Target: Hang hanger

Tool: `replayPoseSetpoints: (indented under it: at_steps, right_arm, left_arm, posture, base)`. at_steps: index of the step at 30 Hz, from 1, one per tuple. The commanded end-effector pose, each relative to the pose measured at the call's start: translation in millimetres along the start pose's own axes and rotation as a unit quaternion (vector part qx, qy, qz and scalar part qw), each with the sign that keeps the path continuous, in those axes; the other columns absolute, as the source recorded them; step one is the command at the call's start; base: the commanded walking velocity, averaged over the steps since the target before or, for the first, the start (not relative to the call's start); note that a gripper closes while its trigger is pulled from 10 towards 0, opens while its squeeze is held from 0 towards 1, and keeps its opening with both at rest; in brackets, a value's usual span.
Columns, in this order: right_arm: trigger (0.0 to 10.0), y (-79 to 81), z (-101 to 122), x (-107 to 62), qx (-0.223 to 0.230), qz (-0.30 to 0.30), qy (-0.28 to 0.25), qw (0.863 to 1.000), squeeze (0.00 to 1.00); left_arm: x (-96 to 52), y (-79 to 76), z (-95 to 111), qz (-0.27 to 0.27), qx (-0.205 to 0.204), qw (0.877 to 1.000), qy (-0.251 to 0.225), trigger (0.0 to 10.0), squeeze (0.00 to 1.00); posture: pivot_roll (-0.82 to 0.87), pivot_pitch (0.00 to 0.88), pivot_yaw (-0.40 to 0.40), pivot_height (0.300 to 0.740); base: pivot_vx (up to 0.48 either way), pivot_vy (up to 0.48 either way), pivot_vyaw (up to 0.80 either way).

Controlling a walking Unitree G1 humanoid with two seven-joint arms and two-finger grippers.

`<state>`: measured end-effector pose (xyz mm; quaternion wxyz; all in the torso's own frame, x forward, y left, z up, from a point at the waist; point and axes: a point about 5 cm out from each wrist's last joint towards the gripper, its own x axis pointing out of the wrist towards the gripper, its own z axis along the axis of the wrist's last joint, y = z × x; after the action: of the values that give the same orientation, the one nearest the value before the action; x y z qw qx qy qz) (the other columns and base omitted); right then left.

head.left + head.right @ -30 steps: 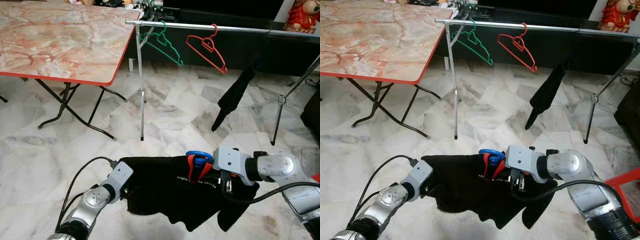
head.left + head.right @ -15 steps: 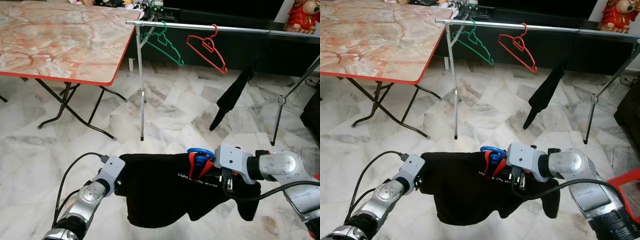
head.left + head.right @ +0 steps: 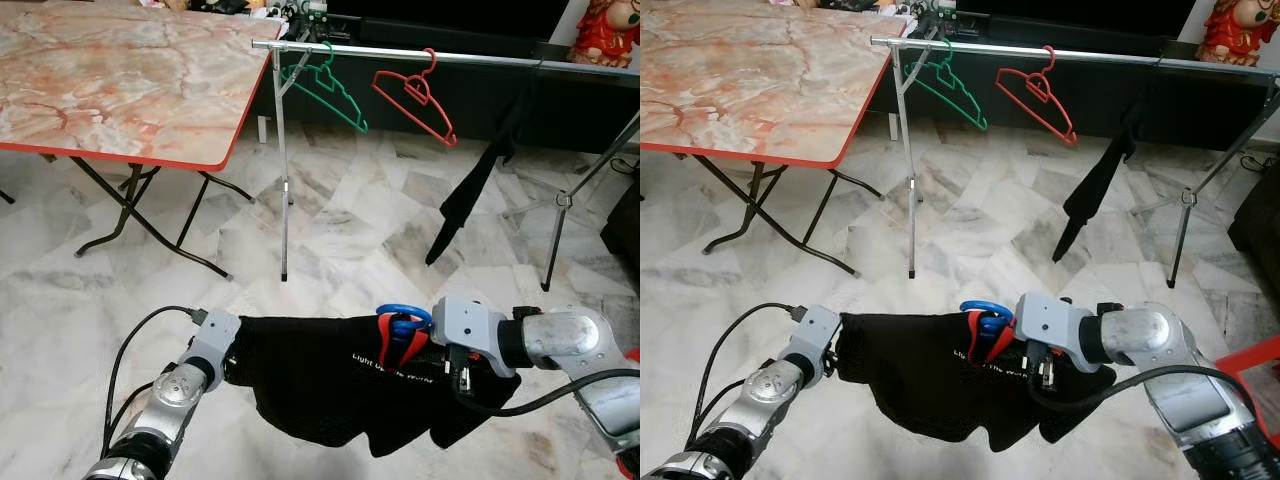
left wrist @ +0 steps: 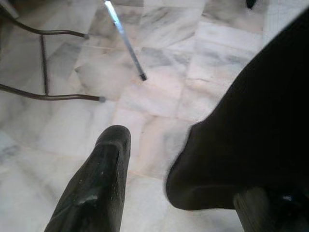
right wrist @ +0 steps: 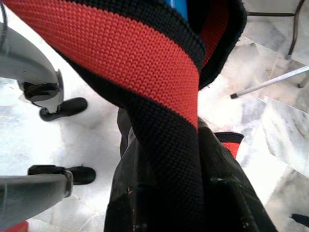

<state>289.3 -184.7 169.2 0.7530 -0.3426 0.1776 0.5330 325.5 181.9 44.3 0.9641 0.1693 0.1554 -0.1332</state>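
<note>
Low in the frame, the right gripper (image 3: 448,362) pinches the black shirt (image 3: 330,385) by its red collar, on the blue hanger (image 3: 403,317). The open left gripper (image 3: 232,360) holds its other edge over one finger to keep it spread. Up top waits the rail (image 3: 400,55), probably where it goes.

Left tool (image 3: 232,352) pulled further left, stretching black shirt (image 3: 320,385) flatter; shirt's hem hangs shorter; right tool (image 3: 425,350) slightly lower.
</note>
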Motion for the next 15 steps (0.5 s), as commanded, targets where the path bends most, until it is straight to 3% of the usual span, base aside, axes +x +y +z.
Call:
replayPoseSetpoints:
  at_steps: [1, 2, 3, 4, 6, 15]
  right_arm:
    - [10.0, -1.3, 12.6, -8.0, -0.019, -0.002, -0.031, 0.999, 0.00]
    - [10.0, -1.7, 13.0, -8.3, -0.019, -0.003, -0.031, 0.999, 0.00]
    - [10.0, -2.0, 13.2, -8.5, -0.020, -0.004, -0.031, 0.999, 0.00]
    - [10.0, -2.2, 13.4, -9.2, -0.020, -0.004, -0.032, 0.999, 0.00]
    - [10.0, -2.6, 13.3, -9.5, -0.020, -0.006, -0.032, 0.999, 0.00]
    - [10.0, -6.5, 12.6, -9.4, -0.019, -0.018, -0.032, 0.999, 0.00]
  left_arm:
    - [0.7, -9.5, 0.6, -0.032, -0.005, 0.999, -0.007, 10.0, 0.00]
    - [0.6, -12.6, 0.8, -0.045, -0.004, 0.999, -0.010, 10.0, 0.00]
    - [0.4, -15.3, 0.7, -0.055, -0.005, 0.998, -0.012, 5.7, 0.00]
    - [0.2, -19.1, 0.3, -0.067, -0.004, 0.998, -0.014, 2.0, 0.00]
    - [-0.1, -21.3, -0.8, -0.073, 0.000, 0.997, -0.013, 0.0, 0.00]
    - [-1.3, -18.5, -0.3, -0.068, -0.004, 0.997, -0.022, 0.0, 0.00]
  posture:
    - [0.00, 0.168, -0.092, 0.740]
    - [0.00, 0.169, -0.092, 0.740]
    - [0.00, 0.169, -0.091, 0.740]
    - [0.00, 0.169, -0.092, 0.740]
    - [0.00, 0.170, -0.093, 0.740]
    - [0.00, 0.169, -0.091, 0.740]
  base:
    - [0.000, 0.000, 0.00]
    - [0.000, 0.000, 0.00]
    - [0.000, 0.000, 0.00]
    - [0.000, 0.000, 0.00]
    - [0.000, 0.000, 0.00]
    - [0.000, 0.000, 0.00]
